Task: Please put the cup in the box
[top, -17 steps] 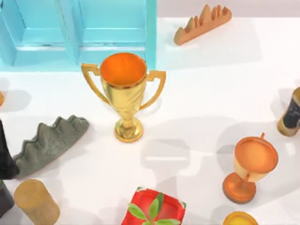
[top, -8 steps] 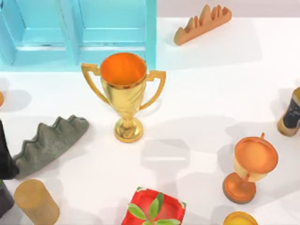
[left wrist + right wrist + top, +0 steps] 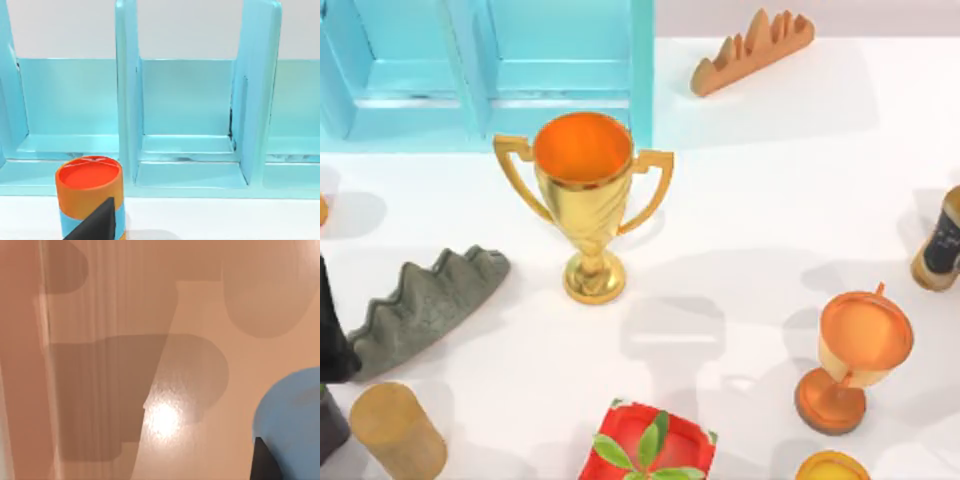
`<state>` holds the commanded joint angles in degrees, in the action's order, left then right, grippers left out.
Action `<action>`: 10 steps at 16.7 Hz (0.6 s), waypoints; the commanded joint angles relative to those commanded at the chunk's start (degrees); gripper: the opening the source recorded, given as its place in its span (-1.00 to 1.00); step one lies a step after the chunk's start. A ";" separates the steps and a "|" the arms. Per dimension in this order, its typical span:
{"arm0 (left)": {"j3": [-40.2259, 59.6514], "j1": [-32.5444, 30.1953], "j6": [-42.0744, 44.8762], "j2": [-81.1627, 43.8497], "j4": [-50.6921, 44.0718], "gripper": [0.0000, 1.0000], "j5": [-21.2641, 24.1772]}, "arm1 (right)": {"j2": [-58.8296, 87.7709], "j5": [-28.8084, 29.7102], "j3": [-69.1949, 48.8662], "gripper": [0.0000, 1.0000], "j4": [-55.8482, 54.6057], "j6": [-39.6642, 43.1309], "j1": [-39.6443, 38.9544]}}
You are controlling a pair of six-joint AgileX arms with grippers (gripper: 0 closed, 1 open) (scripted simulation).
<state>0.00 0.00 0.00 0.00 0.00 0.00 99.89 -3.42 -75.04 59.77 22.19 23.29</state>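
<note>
The box (image 3: 642,70) stands at the far left of the white bench (image 3: 770,200), its turquoise walls and inner dividers open toward the camera above. In the left wrist view the box (image 3: 190,130) shows its compartments face-on, and an orange canister with a blue band (image 3: 89,192) stands on the bench just in front of the left compartment, with a dark finger of the left hand (image 3: 95,225) against its lower side — whether that hand is clamped or slack cannot be told. The cup (image 3: 290,420) shows as a blue curved body in the right wrist view, over the tan-lit bench surface, with a dark finger of the right hand (image 3: 265,462) at its edge; the grip cannot be told either. In front of the box stands a gold trophy (image 3: 585,205).
</note>
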 joint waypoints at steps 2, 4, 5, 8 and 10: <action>0.00 0.00 0.00 0.00 0.00 1.00 0.00 | 0.00 0.00 0.00 -1.00 0.00 0.00 0.00; 0.00 0.00 0.00 0.00 0.00 1.00 0.00 | 0.00 0.00 0.00 -0.70 0.00 0.00 0.00; 0.00 0.00 0.00 0.00 0.00 1.00 0.00 | 0.00 0.00 0.00 -0.55 0.00 0.00 0.00; 0.00 0.00 0.00 0.00 0.00 1.00 0.00 | 0.00 0.00 0.00 -0.10 0.00 0.00 0.00; 0.00 0.00 0.00 0.00 0.00 1.00 0.00 | 0.00 0.00 0.00 0.21 0.00 0.00 0.00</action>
<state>0.00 0.00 0.00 0.00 0.00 0.00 99.89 -3.42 -75.04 59.77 22.19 23.29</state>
